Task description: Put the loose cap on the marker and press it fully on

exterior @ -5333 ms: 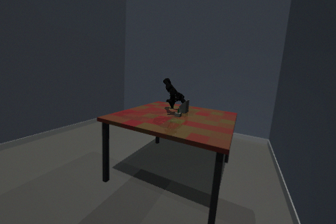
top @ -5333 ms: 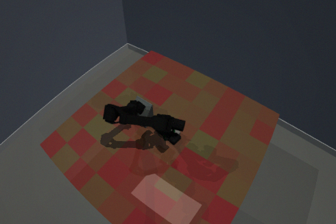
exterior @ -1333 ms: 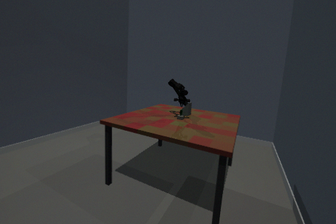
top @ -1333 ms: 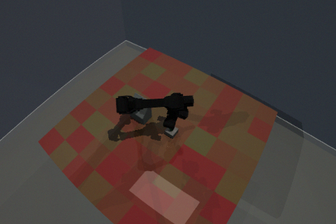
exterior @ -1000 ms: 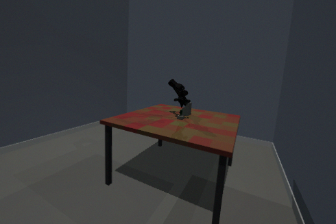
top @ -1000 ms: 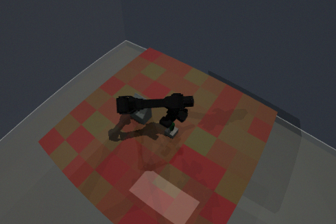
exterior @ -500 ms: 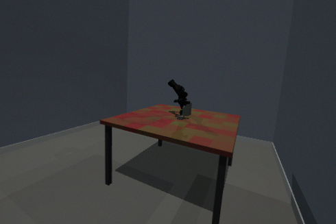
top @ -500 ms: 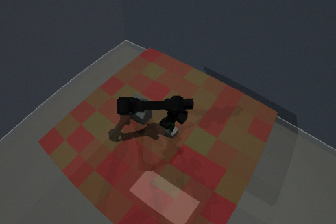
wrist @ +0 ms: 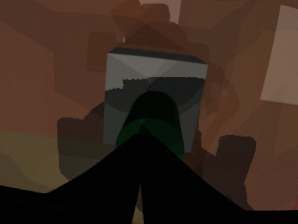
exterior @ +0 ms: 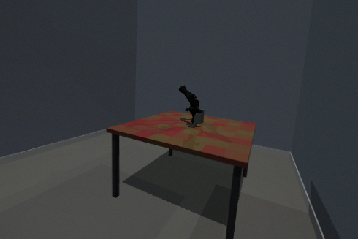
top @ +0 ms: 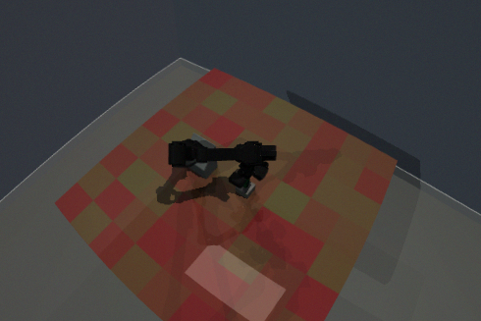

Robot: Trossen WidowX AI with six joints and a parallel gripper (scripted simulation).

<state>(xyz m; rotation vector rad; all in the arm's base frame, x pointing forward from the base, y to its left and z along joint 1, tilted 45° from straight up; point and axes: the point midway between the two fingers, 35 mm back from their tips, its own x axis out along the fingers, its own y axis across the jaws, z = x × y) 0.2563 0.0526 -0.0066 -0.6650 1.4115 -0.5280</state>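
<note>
The pale grey holder block sits on the table in front of the arm. The green cap stands upright over the block, its top toward the wrist camera, with a darker side below. Any bare part of the marker is too dark to tell from the cap, so how far down the cap sits cannot be seen. My gripper is shut with nothing between its fingers. Its tips point down at the middle of the cap's top, seemingly on or just above it, and hide part of it.
The arm's grey base stands behind the holder block. The patchwork table is red, orange and olive. A pale rectangular patch shows on it, and the arm's shadows fall around the block.
</note>
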